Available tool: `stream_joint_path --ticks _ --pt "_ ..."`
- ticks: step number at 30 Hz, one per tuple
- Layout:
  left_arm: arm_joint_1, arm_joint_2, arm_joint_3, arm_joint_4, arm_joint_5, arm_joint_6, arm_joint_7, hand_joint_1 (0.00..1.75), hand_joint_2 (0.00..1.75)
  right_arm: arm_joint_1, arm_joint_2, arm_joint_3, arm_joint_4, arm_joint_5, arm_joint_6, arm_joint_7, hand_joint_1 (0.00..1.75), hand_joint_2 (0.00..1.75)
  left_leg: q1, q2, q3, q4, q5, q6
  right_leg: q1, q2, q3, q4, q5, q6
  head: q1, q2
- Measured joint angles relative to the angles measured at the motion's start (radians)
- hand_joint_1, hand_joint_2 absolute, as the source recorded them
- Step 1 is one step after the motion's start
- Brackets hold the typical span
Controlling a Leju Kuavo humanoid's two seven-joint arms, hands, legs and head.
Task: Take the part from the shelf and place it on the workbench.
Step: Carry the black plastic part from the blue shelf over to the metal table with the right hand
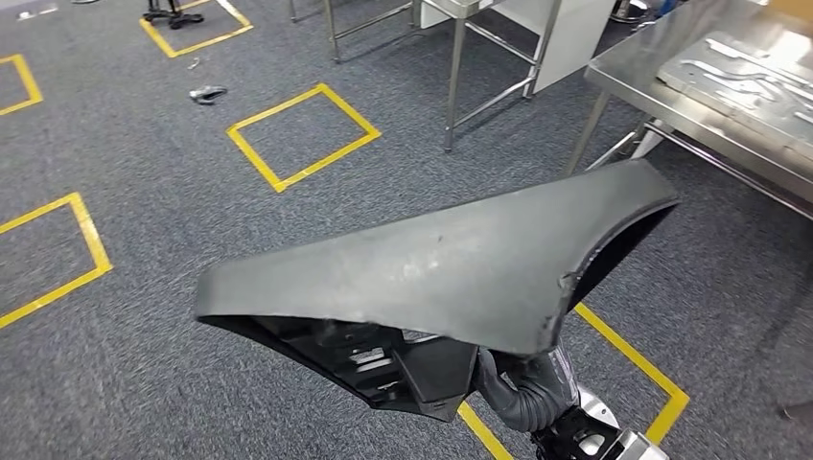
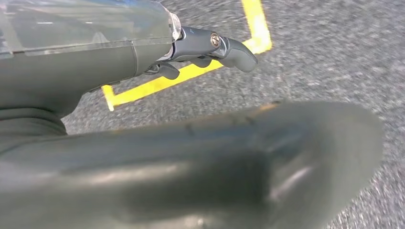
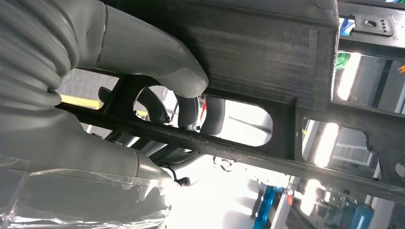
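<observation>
At the lower right of the head view, the right hand (image 1: pixel 522 393) sits in a grey ribbed cover above a silver wrist with a black joint. In the left wrist view, the left hand (image 2: pixel 200 47) has dark grey fingers, a round silver screw at a knuckle and clear plastic wrap over its grey cover. The right wrist view shows a thick grey thumb (image 3: pixel 157 62), darker fingers (image 3: pixel 212 117) and crinkled clear film.
</observation>
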Motion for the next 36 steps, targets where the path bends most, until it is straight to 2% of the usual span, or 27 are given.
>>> stream_joint_path --ticks 1,2,3,4,5,7,9,10,11,12,13,14,15,16,18,20,22,24,25,26,27,28,29,31,32,33,36 --pt "0.0 0.0 0.001 0.0 -0.004 0.001 0.001 0.0 0.0 -0.001 0.002 0.0 -0.002 0.001 0.002 0.001 1.73 1.75 0.002 -0.021 0.02 -0.048 0.016 0.002 0.0 0.011 -0.004 0.005 -0.001 0.006 0.0 0.0" --pt "-0.001 0.0 0.002 0.0 -0.008 0.004 0.002 0.0 0.0 -0.001 0.004 0.0 -0.005 0.002 0.004 0.001 1.73 1.75 0.002 -0.038 0.029 -0.074 0.02 0.005 -0.001 0.021 -0.01 0.009 0.0 0.012 0.0 0.0" --pt "-0.001 0.0 0.002 0.0 -0.011 0.006 0.002 0.0 0.0 0.0 0.005 -0.001 -0.008 0.002 0.007 0.002 1.73 1.75 0.001 -0.042 0.031 -0.079 0.016 0.01 -0.002 0.031 -0.016 0.01 0.002 0.019 0.001 0.0" --pt "-0.001 0.0 0.003 0.0 -0.012 0.009 0.001 0.0 0.0 0.001 0.006 -0.001 -0.01 0.003 0.009 0.002 1.73 1.75 0.0 -0.033 0.031 -0.081 0.018 0.017 -0.004 0.041 -0.02 0.008 0.006 0.026 0.001 0.0" --pt "-0.003 0.0 0.003 0.0 -0.013 0.01 0.0 0.0 0.0 0.004 0.006 -0.001 -0.013 0.005 0.011 0.002 1.73 1.75 0.0 -0.023 0.032 -0.084 0.021 0.024 -0.006 0.039 -0.022 0.01 0.005 0.031 0.001 0.0" --pt "-0.005 0.0 0.005 0.0 -0.011 0.01 -0.004 0.0 0.0 0.008 0.007 -0.001 -0.019 0.014 0.013 0.001 1.73 1.75 0.001 -0.001 0.033 -0.092 0.028 0.039 -0.005 0.002 -0.043 0.054 -0.025 0.04 0.004 0.0" --pt "-0.002 0.0 0.007 0.0 -0.011 0.009 -0.006 0.0 0.0 0.011 0.007 0.0 -0.023 0.022 0.012 0.0 1.73 1.75 -0.001 0.023 0.033 -0.095 0.029 0.047 -0.005 -0.045 -0.097 0.171 -0.09 0.046 0.007 0.0" --pt "0.0 0.0 0.008 0.0 -0.011 0.009 -0.006 0.0 0.0 0.012 0.008 0.0 -0.024 0.025 0.012 0.0 1.73 1.75 -0.003 0.036 0.032 -0.095 0.028 0.049 -0.006 -0.053 -0.126 0.233 -0.116 0.048 0.007 0.0" --pt "0.001 0.001 0.009 0.0 -0.011 0.009 -0.006 0.0 0.0 0.015 0.009 0.0 -0.025 0.027 0.011 0.0 1.73 1.75 -0.004 0.048 0.032 -0.094 0.027 0.049 -0.007 -0.058 -0.145 0.274 -0.127 0.05 0.007 0.0" --pt "0.001 0.001 0.01 0.0 -0.01 0.009 -0.005 0.0 0.0 0.017 0.009 0.0 -0.025 0.028 0.011 0.0 1.73 1.75 -0.005 0.06 0.033 -0.094 0.026 0.049 -0.007 -0.06 -0.145 0.279 -0.118 0.05 0.007 0.0" --pt "0.0 0.001 0.011 0.0 -0.01 0.009 -0.005 0.0 0.0 0.018 0.009 0.0 -0.026 0.029 0.011 0.0 1.73 1.75 -0.006 0.071 0.035 -0.094 0.025 0.048 -0.006 -0.065 -0.125 0.243 -0.092 0.048 0.007 0.0" --pt "-0.002 0.001 0.012 0.0 -0.01 0.009 -0.004 0.0 0.0 0.019 0.01 0.001 -0.027 0.03 0.011 0.0 1.73 1.75 -0.006 0.081 0.037 -0.094 0.024 0.047 -0.005 -0.076 -0.089 0.178 -0.057 0.044 0.007 0.0" --pt "-0.003 0.001 0.013 0.0 -0.01 0.008 -0.004 0.0 0.0 0.018 0.01 0.001 -0.028 0.03 0.011 0.0 1.73 1.75 -0.008 0.089 0.04 -0.094 0.021 0.044 -0.001 -0.096 -0.049 0.106 -0.031 0.038 0.007 0.0" --pt "-0.003 0.001 0.013 0.0 -0.01 0.008 -0.004 0.0 0.0 0.016 0.01 0.001 -0.029 0.029 0.012 0.0 1.73 1.75 -0.011 0.097 0.043 -0.093 0.019 0.041 0.004 -0.114 -0.019 0.049 -0.013 0.031 0.007 0.0" --pt "-0.004 0.001 0.014 0.0 -0.011 0.008 -0.003 0.0 0.0 0.013 0.009 0.001 -0.03 0.021 0.014 -0.001 1.73 1.75 -0.015 0.113 0.046 -0.093 0.015 0.031 0.013 -0.129 0.0 0.003 -0.009 0.022 0.007 0.0" --pt "-0.007 0.001 0.014 0.0 -0.013 0.008 -0.003 0.0 0.0 0.014 0.009 0.0 -0.03 0.011 0.016 -0.002 1.73 1.75 -0.016 0.123 0.051 -0.094 0.011 0.021 0.011 -0.109 -0.001 -0.003 -0.004 0.014 0.007 0.0" --pt "-0.009 0.0 0.014 0.0 -0.015 0.007 -0.004 0.0 0.0 0.01 0.009 -0.001 -0.03 0.002 0.019 -0.004 1.73 1.75 -0.013 0.095 0.041 -0.063 -0.015 0.012 0.004 -0.091 0.003 -0.013 0.002 0.004 0.006 0.0" --pt "-0.006 0.0 0.015 0.0 -0.017 0.004 -0.006 0.0 0.0 0.006 0.009 -0.002 -0.031 -0.003 0.023 -0.004 1.73 1.75 -0.01 0.054 -0.008 0.046 -0.076 0.007 0.002 -0.073 0.003 -0.016 0.006 -0.002 0.006 0.0" --pt "-0.004 0.0 0.015 0.0 -0.019 0.002 -0.006 0.0 0.0 0.005 0.009 -0.003 -0.03 -0.005 0.026 -0.003 1.73 1.75 -0.009 0.045 -0.041 0.114 -0.105 0.005 0.002 -0.063 0.002 -0.015 0.006 -0.004 0.005 0.0" --pt "-0.002 0.0 0.015 0.0 -0.02 0.0 -0.006 0.0 0.0 0.005 0.009 -0.004 -0.03 -0.006 0.028 -0.002 1.73 1.75 -0.009 0.041 -0.066 0.164 -0.118 0.003 0.002 -0.052 0.001 -0.014 0.006 -0.004 0.005 0.0" --pt "-0.002 0.0 0.015 0.0 -0.022 -0.001 -0.006 0.0 0.0 0.005 0.009 -0.005 -0.03 -0.008 0.03 -0.001 1.73 1.75 -0.008 0.04 -0.078 0.183 -0.112 0.002 0.002 -0.04 0.001 -0.013 0.006 -0.004 0.005 0.0" --pt "-0.002 0.0 0.015 0.0 -0.023 -0.002 -0.006 0.0 0.0 0.005 0.009 -0.006 -0.03 -0.01 0.032 -0.001 1.73 1.75 -0.007 0.038 -0.071 0.161 -0.087 0.002 0.002 -0.029 0.002 -0.01 0.006 -0.003 0.005 0.0" --pt "-0.003 0.0 0.015 0.0 -0.024 -0.002 -0.005 0.0 0.0 0.005 0.009 -0.007 -0.03 -0.011 0.033 -0.001 1.73 1.75 -0.005 0.033 -0.048 0.105 -0.048 0.002 0.001 -0.018 0.002 -0.007 0.005 -0.001 0.005 0.0" --pt "-0.005 -0.001 0.017 0.0 -0.025 -0.002 -0.005 0.0 0.0 0.002 0.009 -0.007 -0.03 -0.016 0.037 -0.002 1.73 1.75 0.001 -0.003 0.006 -0.021 0.007 0.005 0.001 0.005 -0.002 0.003 0.001 0.006 0.006 0.0" --pt "-0.005 -0.001 0.019 0.0 -0.025 -0.003 -0.005 0.0 0.0 -0.002 0.01 -0.007 -0.03 -0.018 0.041 -0.004 1.73 1.75 0.002 -0.018 0.022 -0.059 0.017 0.008 0.0 0.015 -0.006 0.007 0.001 0.012 0.006 0.0" --pt "-0.005 -0.001 0.02 0.0 -0.025 -0.003 -0.005 0.0 0.0 -0.006 0.01 -0.007 -0.03 -0.02 0.047 -0.005 1.73 1.75 0.001 -0.027 0.028 -0.074 0.015 0.014 0.0 0.024 -0.011 0.009 0.002 0.019 0.006 0.0" --pt "-0.009 -0.001 0.023 0.0 -0.027 -0.007 -0.006 0.0 0.0 -0.014 0.01 -0.007 -0.03 -0.029 0.061 -0.006 1.73 1.75 -0.006 -0.014 0.028 -0.076 0.018 0.028 -0.004 0.042 -0.018 0.004 0.01 0.033 0.007 0.0"
